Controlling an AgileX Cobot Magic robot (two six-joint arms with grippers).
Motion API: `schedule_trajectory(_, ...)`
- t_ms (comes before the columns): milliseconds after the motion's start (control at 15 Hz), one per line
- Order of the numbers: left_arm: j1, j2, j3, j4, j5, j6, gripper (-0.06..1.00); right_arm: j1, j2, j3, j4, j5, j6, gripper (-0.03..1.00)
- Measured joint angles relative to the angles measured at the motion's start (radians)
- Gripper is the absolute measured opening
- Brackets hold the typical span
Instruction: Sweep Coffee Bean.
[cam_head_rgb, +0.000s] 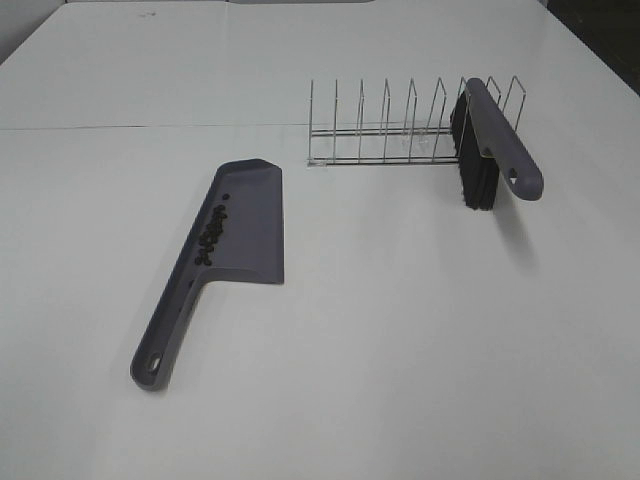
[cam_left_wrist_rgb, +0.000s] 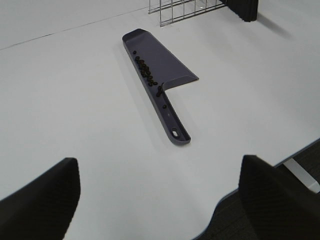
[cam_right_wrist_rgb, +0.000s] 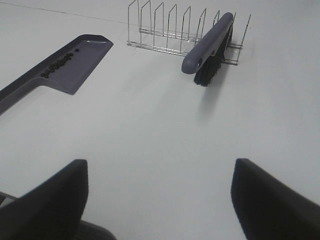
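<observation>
A grey-purple dustpan (cam_head_rgb: 250, 215) lies flat on the white table, left of centre, with its handle toward the front. Several dark coffee beans (cam_head_rgb: 213, 232) lie in a line along the pan's left wall. The matching brush (cam_head_rgb: 497, 135) rests tilted in the right end of a wire rack (cam_head_rgb: 390, 125), black bristles down. Neither gripper shows in the exterior high view. My left gripper (cam_left_wrist_rgb: 160, 200) is open and empty, well short of the dustpan (cam_left_wrist_rgb: 160, 62) and beans (cam_left_wrist_rgb: 146, 72). My right gripper (cam_right_wrist_rgb: 157, 200) is open and empty, well short of the brush (cam_right_wrist_rgb: 207, 42) and dustpan (cam_right_wrist_rgb: 75, 60).
The wire rack (cam_right_wrist_rgb: 165, 25) stands behind the dustpan, at the middle right of the table. The table's front edge (cam_left_wrist_rgb: 300, 155) shows in the left wrist view, with floor beyond it.
</observation>
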Motion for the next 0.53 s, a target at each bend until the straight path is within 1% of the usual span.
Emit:
schedule_trajectory(200, 0.000, 0.000, 0.000, -0.014, 0.000, 0.028, 0.80, 0.000, 0.000, 0.000, 0.000, 0.000, 0.000, 0.67)
schedule_trajectory(533, 0.000, 0.000, 0.000, -0.016, 0.000, 0.031, 0.80, 0.000, 0.000, 0.000, 0.000, 0.000, 0.000, 0.67)
